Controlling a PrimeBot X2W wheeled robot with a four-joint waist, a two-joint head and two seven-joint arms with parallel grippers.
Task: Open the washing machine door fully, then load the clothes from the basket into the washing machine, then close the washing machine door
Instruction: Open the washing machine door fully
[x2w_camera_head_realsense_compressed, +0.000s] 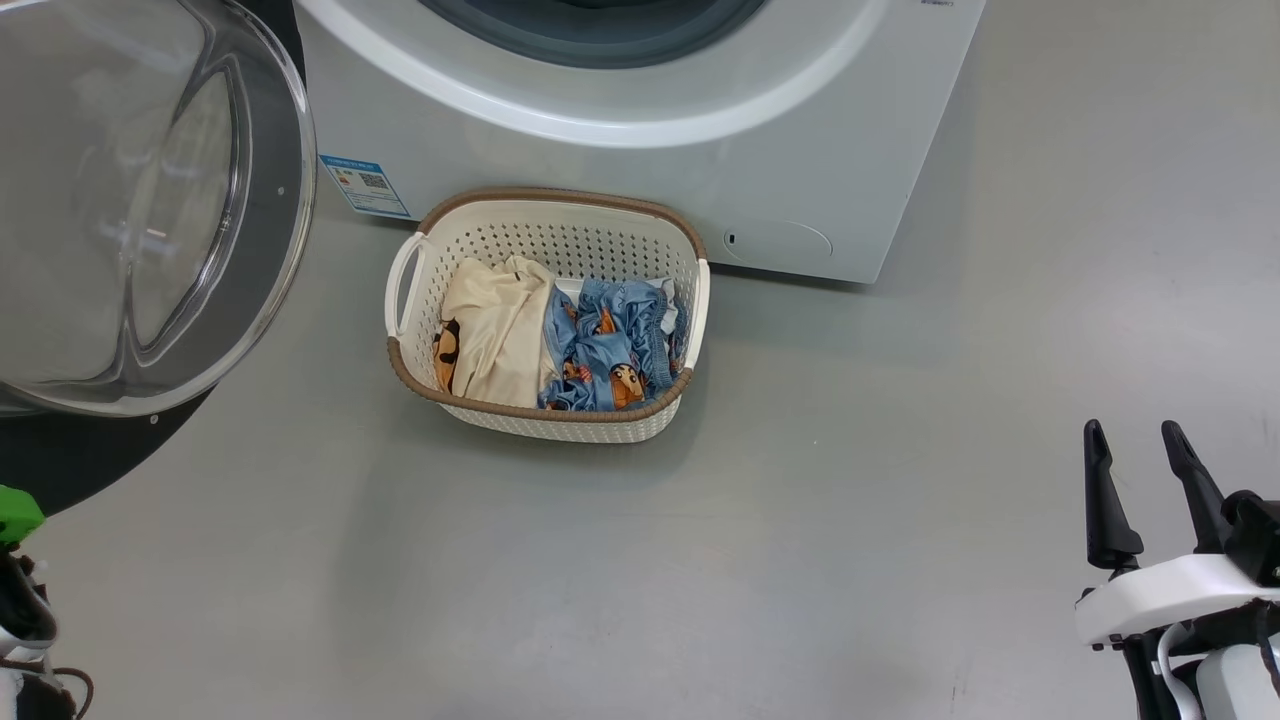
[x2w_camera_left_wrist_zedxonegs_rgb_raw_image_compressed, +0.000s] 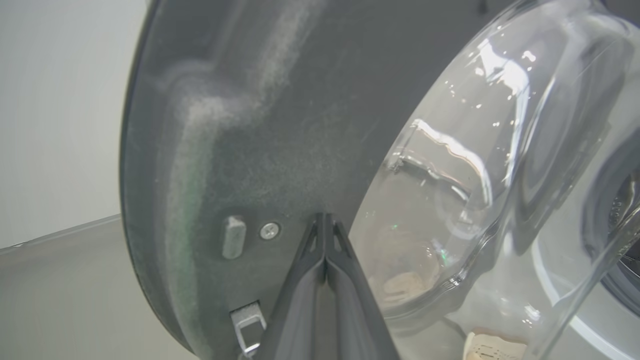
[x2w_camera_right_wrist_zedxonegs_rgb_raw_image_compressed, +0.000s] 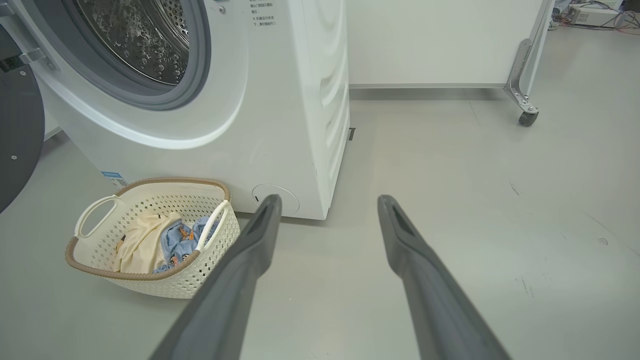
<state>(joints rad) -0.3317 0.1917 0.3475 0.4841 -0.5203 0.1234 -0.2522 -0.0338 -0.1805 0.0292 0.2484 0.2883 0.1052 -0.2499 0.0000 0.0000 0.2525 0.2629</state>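
Observation:
The washing machine door (x2w_camera_head_realsense_compressed: 150, 200) stands swung out to the left, its clear glass bowl facing me. My left gripper (x2w_camera_left_wrist_zedxonegs_rgb_raw_image_compressed: 325, 217) is shut with nothing in it, its fingertips against the door's (x2w_camera_left_wrist_zedxonegs_rgb_raw_image_compressed: 240, 125) dark inner rim beside the glass bowl. The washing machine (x2w_camera_head_realsense_compressed: 640, 110) shows its open steel drum (x2w_camera_right_wrist_zedxonegs_rgb_raw_image_compressed: 135, 35). Before the machine stands the cream basket (x2w_camera_head_realsense_compressed: 590, 225) on the floor, holding the clothes: a cream garment (x2w_camera_head_realsense_compressed: 495, 330) on the left and light blue printed ones (x2w_camera_head_realsense_compressed: 615, 345) on the right. My right gripper (x2w_camera_head_realsense_compressed: 1140, 450) is open at the lower right, well clear of the basket (x2w_camera_right_wrist_zedxonegs_rgb_raw_image_compressed: 175, 285).
Grey floor (x2w_camera_head_realsense_compressed: 800, 550) stretches between the basket and my right gripper. A white panel on a caster (x2w_camera_right_wrist_zedxonegs_rgb_raw_image_compressed: 525, 117) stands behind the machine to the right. A blue label sticker (x2w_camera_head_realsense_compressed: 365, 185) sits low on the machine's front.

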